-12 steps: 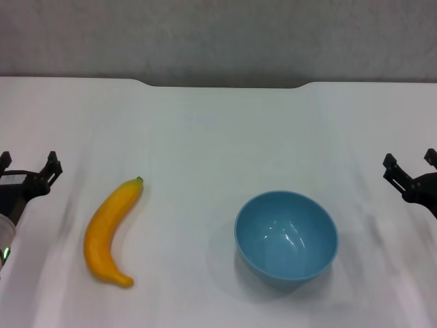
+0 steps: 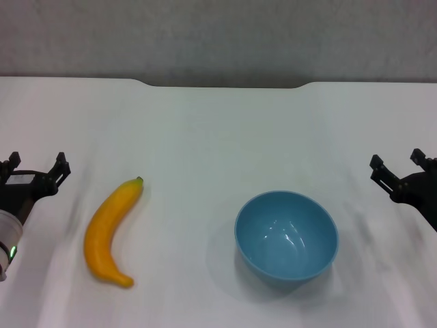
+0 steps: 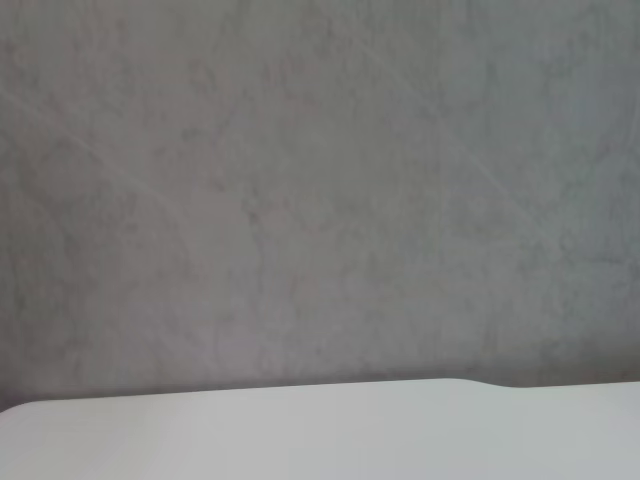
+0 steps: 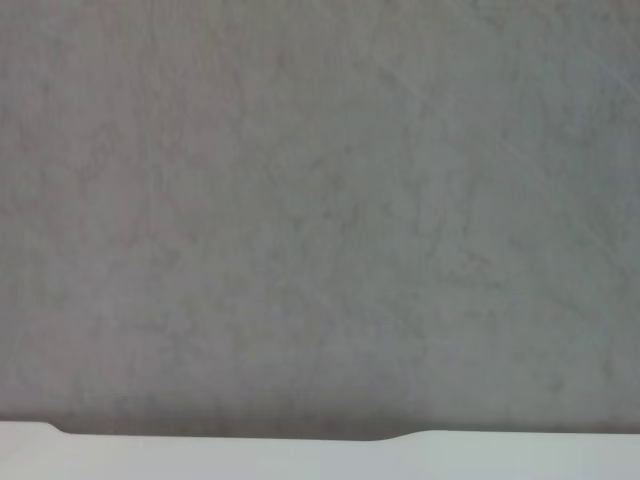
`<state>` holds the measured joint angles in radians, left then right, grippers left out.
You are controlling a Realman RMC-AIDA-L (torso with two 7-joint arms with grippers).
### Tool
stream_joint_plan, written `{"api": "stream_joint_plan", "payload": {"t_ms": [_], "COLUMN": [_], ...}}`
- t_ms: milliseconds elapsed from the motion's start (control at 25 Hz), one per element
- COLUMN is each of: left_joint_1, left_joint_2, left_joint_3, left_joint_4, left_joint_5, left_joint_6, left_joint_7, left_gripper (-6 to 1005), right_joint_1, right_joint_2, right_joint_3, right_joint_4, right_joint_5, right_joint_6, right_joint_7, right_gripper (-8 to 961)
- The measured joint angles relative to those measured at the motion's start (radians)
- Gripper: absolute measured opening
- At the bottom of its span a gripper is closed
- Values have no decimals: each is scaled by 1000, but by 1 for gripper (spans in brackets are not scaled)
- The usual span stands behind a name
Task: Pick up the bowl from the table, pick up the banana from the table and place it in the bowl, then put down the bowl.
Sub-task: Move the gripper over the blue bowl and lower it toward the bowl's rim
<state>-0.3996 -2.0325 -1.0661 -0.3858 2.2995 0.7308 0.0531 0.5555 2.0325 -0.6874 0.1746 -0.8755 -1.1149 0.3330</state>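
White table fills the head view, plain and flat, with a shallow notch cut into its far edge; beyond that edge stands a grey mottled wall. Both wrist views show mostly that same wall, with only a strip of the tabletop's far edge and the notch along one side. The bowl, light blue and glossy, sits upright on the near part of the table, right of centre, its inside bare. The banana lies flat on the table to the left of the bowl, well apart from it, its dark stem tip pointing toward the far edge and its curve bowing leftward. Left gripper hovers at the left edge, near the banana but not touching it, fingers spread apart and holding nothing. Right gripper sits at the right edge, beside the bowl and apart from it, fingers likewise spread and holding nothing. Nothing lies between either gripper and its nearest object.
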Motion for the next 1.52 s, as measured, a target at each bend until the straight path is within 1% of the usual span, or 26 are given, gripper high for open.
{"api": "stream_joint_plan", "payload": {"t_ms": [280,440,680,880,960,1040,1080,1160,1240,1400,1520], "left_joint_1": [-4,2,28,30,30,36,39,47,59,69,74], "left_joint_2": [1,4,22,27,32,35,33,16,6,5,5], "left_joint_3": [0,0,-12,-15,-25,-54,-70,-110,-141,-166,-185], "left_joint_4": [-32,-83,-238,-279,-315,-368,-381,-391,-413,-448,-438], "left_joint_5": [0,8,88,100,101,101,101,101,99,94,93], "left_joint_6": [-49,-72,-217,-299,-357,-438,-463,-503,-538,-604,-602], "left_joint_7": [1,2,2,20,34,67,84,142,196,217,218], "left_gripper": [892,892,892,891,891,891,891,891,891,891,892], "right_joint_1": [-6,-6,4,14,14,15,18,26,32,38,43], "right_joint_2": [-2,-4,-8,-11,-11,-11,-11,-11,-11,-12,-12], "right_joint_3": [26,26,24,25,26,22,21,20,24,21,22], "right_joint_4": [-1,-1,-5,-13,-17,-19,-19,-19,-21,-23,-21], "right_joint_5": [-3,-4,-33,-88,-94,-96,-101,-126,-154,-161,-180], "right_joint_6": [1,1,1,-5,-8,-9,-9,-7,-5,-5,-2], "right_joint_7": [0,0,16,67,72,75,78,89,101,114,114], "right_gripper": [882,882,881,881,881,881,881,881,880,880,880]}}
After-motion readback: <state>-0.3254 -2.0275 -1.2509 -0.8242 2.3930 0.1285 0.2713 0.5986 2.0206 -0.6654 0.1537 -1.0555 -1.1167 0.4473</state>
